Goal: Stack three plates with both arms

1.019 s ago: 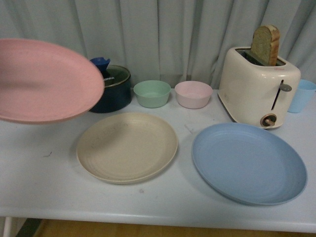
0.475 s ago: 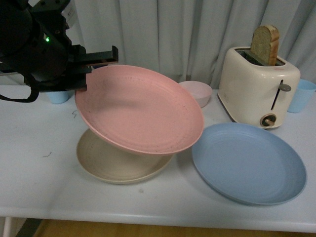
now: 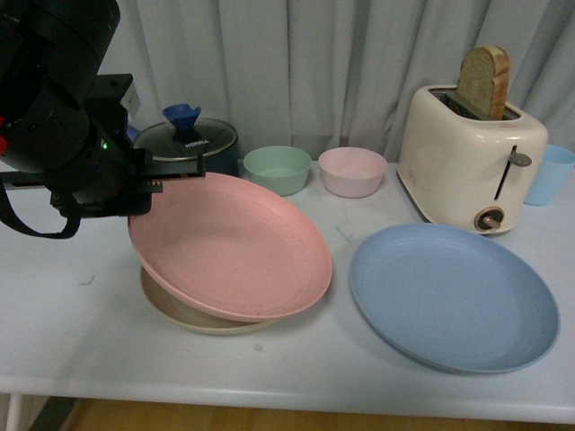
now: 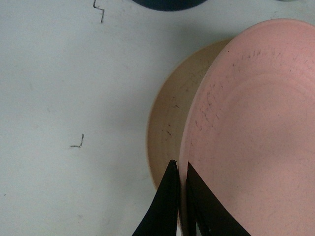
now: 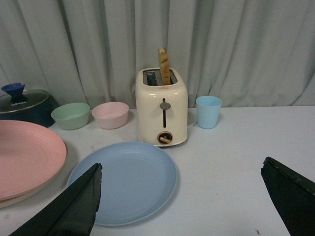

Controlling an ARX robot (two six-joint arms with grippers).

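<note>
My left gripper (image 3: 148, 190) is shut on the left rim of the pink plate (image 3: 229, 244), which tilts over the beige plate (image 3: 184, 314) and rests low on it. In the left wrist view the jaws pinch the pink plate's (image 4: 256, 132) rim at my left gripper (image 4: 179, 167), with the beige plate (image 4: 170, 123) showing beneath. The blue plate (image 3: 452, 296) lies flat on the table to the right. My right gripper (image 5: 182, 172) is open and empty, held above the table in front of the blue plate (image 5: 129, 179); it is out of the front view.
A cream toaster (image 3: 472, 153) with a bread slice stands at the back right, a light blue cup (image 3: 550, 173) beside it. A green bowl (image 3: 277, 170), a pink bowl (image 3: 352, 171) and a dark lidded pot (image 3: 193, 144) stand along the curtain.
My left arm has brought the pink plate in from the left and lowered it onto the beige plate. The beige plate is now mostly covered.
</note>
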